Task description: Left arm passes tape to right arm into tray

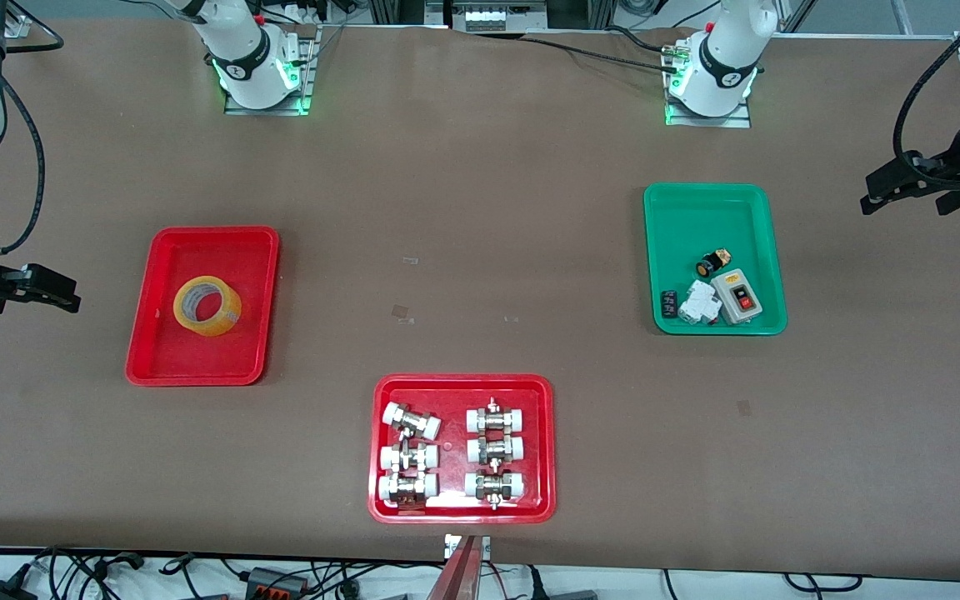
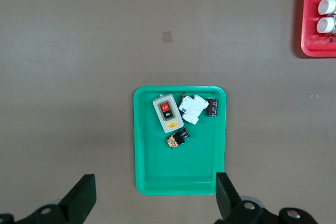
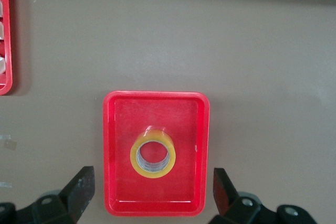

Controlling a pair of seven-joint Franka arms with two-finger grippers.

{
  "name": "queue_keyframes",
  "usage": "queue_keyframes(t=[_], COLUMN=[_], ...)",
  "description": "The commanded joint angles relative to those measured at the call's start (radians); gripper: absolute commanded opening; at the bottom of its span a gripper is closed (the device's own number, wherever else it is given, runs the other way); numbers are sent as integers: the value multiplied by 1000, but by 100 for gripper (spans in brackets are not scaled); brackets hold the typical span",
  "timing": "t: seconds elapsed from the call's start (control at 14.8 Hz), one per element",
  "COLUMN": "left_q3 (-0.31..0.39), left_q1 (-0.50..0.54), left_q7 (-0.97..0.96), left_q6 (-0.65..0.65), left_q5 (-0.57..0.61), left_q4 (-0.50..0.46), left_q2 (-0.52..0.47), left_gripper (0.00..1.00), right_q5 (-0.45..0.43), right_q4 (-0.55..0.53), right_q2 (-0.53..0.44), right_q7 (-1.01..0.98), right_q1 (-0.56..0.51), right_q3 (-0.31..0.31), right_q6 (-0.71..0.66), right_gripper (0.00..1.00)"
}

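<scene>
- Since the tape [image 1: 207,306] already lies flat inside the red tray [image 1: 157,350], about at the tray's centre in the front view, the task looks finished as far as the pictures show; nothing seems left but for the arms to wait.
- The right gripper [image 3: 152,195] hangs high, its fingers spread wide and holding nothing, with tray and roll framed between them in its wrist view; in the front view it sits at the tray's nine o'clock.
- The left gripper [image 2: 155,198] hangs above the green tray [image 2: 144,182], fingers likewise apart and empty, over the switch box [image 2: 167,112] and small parts.
- At about six o'clock on the table lies the second red tray [image 1: 547,442], holding white-capped fittings [image 1: 495,419].
</scene>
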Motion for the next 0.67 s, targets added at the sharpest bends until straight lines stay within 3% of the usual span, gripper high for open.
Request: queue_keyframes(t=[0.0, 0.13, 0.61], left_q3=[-10, -10, -10], left_q1=[10, 10, 10], left_q7=[-2, 0, 7], left_q6=[-15, -15, -16], left_q5=[9, 9, 9], left_q4=[26, 26, 29], left_q2=[14, 14, 14], left_gripper=[100, 100, 100], right_q5=[20, 24, 20], right_q4=[-78, -87, -257], right_q2=[-74, -89, -198], right_q7=[35, 35, 24], right_q1=[18, 50, 49], right_q3=[-26, -72, -74], right_q6=[20, 15, 67], right_gripper=[100, 100, 100])
